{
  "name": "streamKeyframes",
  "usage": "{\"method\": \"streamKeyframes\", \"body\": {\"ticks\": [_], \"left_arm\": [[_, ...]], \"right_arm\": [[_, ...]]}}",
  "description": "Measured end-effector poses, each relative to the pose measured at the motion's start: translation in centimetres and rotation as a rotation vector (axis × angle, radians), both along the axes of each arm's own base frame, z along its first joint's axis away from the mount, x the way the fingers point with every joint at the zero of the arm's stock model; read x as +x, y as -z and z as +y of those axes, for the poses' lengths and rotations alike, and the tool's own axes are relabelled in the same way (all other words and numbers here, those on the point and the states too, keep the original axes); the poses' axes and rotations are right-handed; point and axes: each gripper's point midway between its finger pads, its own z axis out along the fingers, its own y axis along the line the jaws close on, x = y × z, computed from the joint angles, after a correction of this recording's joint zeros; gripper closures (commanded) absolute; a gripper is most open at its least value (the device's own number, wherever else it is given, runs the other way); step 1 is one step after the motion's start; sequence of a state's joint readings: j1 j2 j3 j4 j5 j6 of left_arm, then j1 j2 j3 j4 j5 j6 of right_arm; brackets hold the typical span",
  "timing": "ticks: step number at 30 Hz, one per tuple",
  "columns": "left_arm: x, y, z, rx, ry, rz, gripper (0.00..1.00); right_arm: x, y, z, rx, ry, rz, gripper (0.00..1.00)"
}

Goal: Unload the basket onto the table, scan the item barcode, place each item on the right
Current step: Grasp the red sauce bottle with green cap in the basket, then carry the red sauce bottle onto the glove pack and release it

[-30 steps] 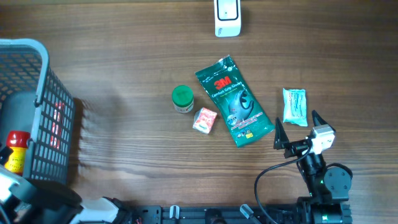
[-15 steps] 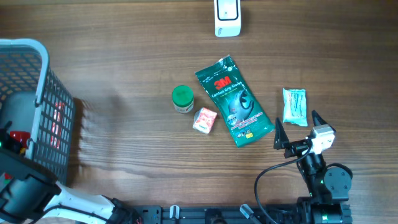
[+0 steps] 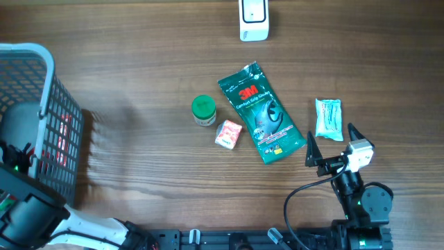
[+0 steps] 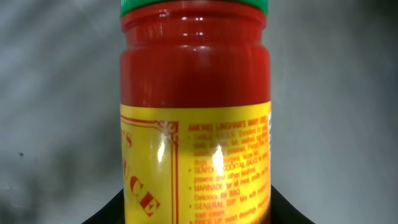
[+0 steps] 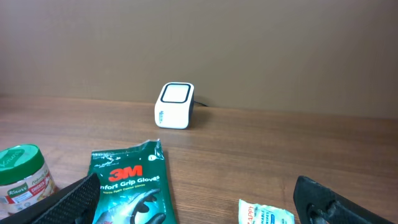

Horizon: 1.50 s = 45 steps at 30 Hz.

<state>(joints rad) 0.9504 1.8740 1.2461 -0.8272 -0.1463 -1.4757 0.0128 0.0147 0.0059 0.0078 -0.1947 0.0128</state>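
On the wooden table [image 3: 139, 69], in the left-hand basket [image 3: 31, 48], your left gripper [image 4: 198, 213] has the sauce bottle [image 4: 194, 112] clamped; it is probably rigid, slick and hefty, so hold its labelled body; right gripper [image 3: 331, 139] spread.

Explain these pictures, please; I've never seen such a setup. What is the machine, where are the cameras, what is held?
It is a robot with two arms at a wooden table, each ending in a two-finger gripper. One picture looks down from above; the other two come from cameras on the wrists. On the table lie a white scanner, a 3M glove packet, a green-lidded jar, a small red packet and a teal packet; a grey basket stands at the left. The right gripper is open and empty. The left gripper reaches into the basket, closed on a red sauce bottle; it grips it.
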Motion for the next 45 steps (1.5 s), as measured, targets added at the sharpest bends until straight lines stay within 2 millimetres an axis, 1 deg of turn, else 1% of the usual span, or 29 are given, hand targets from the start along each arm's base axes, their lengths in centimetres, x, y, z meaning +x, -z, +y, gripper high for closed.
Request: {"method": "streamKeyframes", "body": {"ticks": [3, 5, 7, 9, 11, 12, 13, 14, 15, 16, 18, 19, 20, 21, 23, 25, 26, 28, 29, 30, 32, 33, 34, 36, 37, 39, 41, 42, 45], "left_arm": [[0.9, -0.4, -0.4, -0.015, 0.056, -0.050, 0.64], [2.0, -1.3, -1.0, -0.032, 0.105, -0.121, 0.63], [3.2, -3.7, -1.3, -0.007, 0.165, -0.203, 0.62], [3.9, -6.8, -1.4, 0.054, 0.206, -0.275, 0.62], [4.8, -12.2, -1.2, 0.180, 0.263, -0.372, 0.61], [5.1, -14.4, -1.1, 0.234, 0.284, -0.411, 0.60], [5.5, -17.6, -1.1, 0.318, 0.321, -0.470, 0.59], [5.7, -21.2, -1.6, 0.409, 0.357, -0.532, 0.58], [5.7, -24.2, -2.3, 0.481, 0.387, -0.586, 0.57], [5.6, -26.1, -2.8, 0.530, 0.406, -0.619, 0.57], [5.3, -31.9, -5.3, 0.670, 0.481, -0.742, 0.58], [5.1, -33.9, -6.7, 0.716, 0.523, -0.794, 0.59], [5.1, -35.7, -8.3, 0.751, 0.573, -0.842, 0.60], [5.3, -37.4, -10.6, 0.783, 0.656, -0.899, 0.62], [6.4, -39.1, -15.4, 0.777, 0.851, -0.997, 0.62], [7.6, -39.6, -21.0, 0.712, 1.073, -1.095, 0.62], [8.0, -39.5, -22.9, 0.698, 1.164, -1.115, 0.62], [9.1, -39.2, -28.2, 0.636, 1.395, -1.176, 0.62], [9.3, -39.1, -30.0, 0.614, 1.477, -1.198, 0.62], [9.5, -38.7, -32.7, 0.578, 1.589, -1.225, 0.62], [9.6, -38.0, -36.7, 0.536, 1.750, -1.249, 0.62], [9.6, -37.7, -38.1, 0.519, 1.800, -1.253, 0.62], [9.7, -36.9, -40.6, 0.486, 1.888, -1.248, 0.62], [10.1, -35.1, -43.8, 0.426, 1.992, -1.214, 0.62], [10.3, -34.5, -44.8, 0.407, 2.020, -1.201, 0.63], [11.2, -31.5, -48.3, 0.345, 2.119, -1.114, 0.63], [12.1, -27.7, -51.6, 0.279, 2.204, -1.001, 0.63], [12.5, -25.4, -53.2, 0.245, 2.245, -0.933, 0.63], [13.3, -19.9, -56.2, 0.174, 2.322, -0.776, 0.64]], "right_arm": [[0.0, 0.0, 0.0, 0.000, 0.000, 0.000, 0.00], [0.0, 0.0, 0.0, 0.000, 0.000, 0.000, 0.00], [0.0, 0.0, 0.0, 0.000, 0.000, 0.000, 0.00], [0.0, 0.0, 0.0, 0.000, 0.000, 0.000, 0.00], [0.0, 0.0, 0.0, 0.000, 0.000, 0.000, 0.01], [0.0, 0.0, 0.0, 0.000, 0.000, 0.000, 0.00], [0.0, 0.0, 0.0, 0.000, 0.000, 0.000, 0.00], [0.0, 0.0, 0.0, 0.000, 0.000, 0.000, 0.00], [0.0, 0.0, 0.0, 0.000, 0.000, 0.000, 0.00], [0.0, 0.0, 0.0, 0.000, 0.000, 0.000, 0.00], [0.0, 0.0, 0.0, 0.000, 0.000, 0.000, 0.00], [0.0, 0.0, 0.0, 0.000, 0.000, 0.000, 0.00], [0.0, 0.0, 0.0, 0.000, 0.000, 0.000, 0.00], [0.0, 0.0, 0.0, 0.000, 0.000, 0.000, 0.00], [0.0, 0.0, 0.0, 0.000, 0.000, 0.000, 0.00], [0.0, 0.0, 0.0, 0.000, 0.000, 0.000, 0.00], [0.0, 0.0, 0.0, 0.000, 0.000, 0.001, 0.00], [0.0, 0.0, 0.0, 0.000, -0.002, 0.001, 0.00], [0.0, 0.0, 0.0, 0.000, -0.003, 0.002, 0.00], [0.0, 0.0, 0.1, 0.000, -0.003, 0.002, 0.00], [0.0, 0.0, 0.1, 0.000, -0.004, 0.002, 0.00], [0.0, 0.0, 0.1, 0.000, -0.003, 0.002, 0.00], [0.0, 0.0, 0.1, 0.000, -0.004, 0.002, 0.00], [0.0, 0.0, 0.1, 0.000, -0.004, 0.002, 0.00], [0.0, 0.0, 0.1, 0.000, -0.004, 0.002, 0.01], [0.0, 0.0, 0.1, 0.000, -0.004, 0.002, 0.00], [0.0, 0.0, 0.1, 0.000, -0.004, 0.002, 0.00], [0.0, 0.0, 0.1, 0.000, -0.004, 0.002, 0.00], [0.0, 0.0, 0.1, 0.000, -0.004, 0.002, 0.00]]}}
